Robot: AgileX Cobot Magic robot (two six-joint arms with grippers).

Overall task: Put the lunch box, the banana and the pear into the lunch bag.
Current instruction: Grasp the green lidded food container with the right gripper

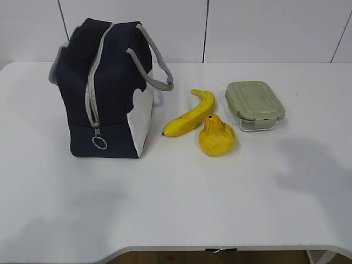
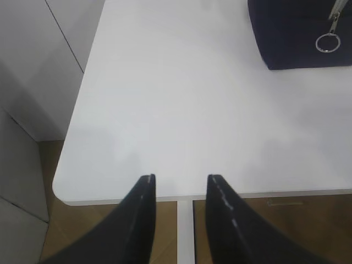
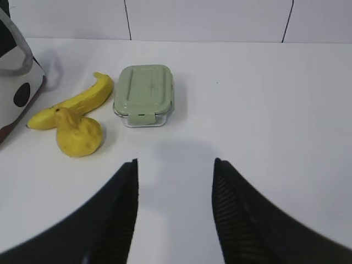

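Nothing is packed yet. Both tools, left tool (image 2: 180, 184) and right tool (image 3: 175, 165), are open and empty. Ahead of the right tool, the curved yellow banana (image 3: 74, 102), lumpy yellow pear (image 3: 78, 135) and clear green-lidded lunch box (image 3: 144, 92) wait on the white bench (image 3: 264, 110) beside the zipped navy fabric lunch bag (image 1: 104, 93).

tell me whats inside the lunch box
Cannot tell. The lunch box sits closed under its green lid, which hides the top. The clear wall showing below the lid reveals nothing identifiable. The banana and pear lie outside it.
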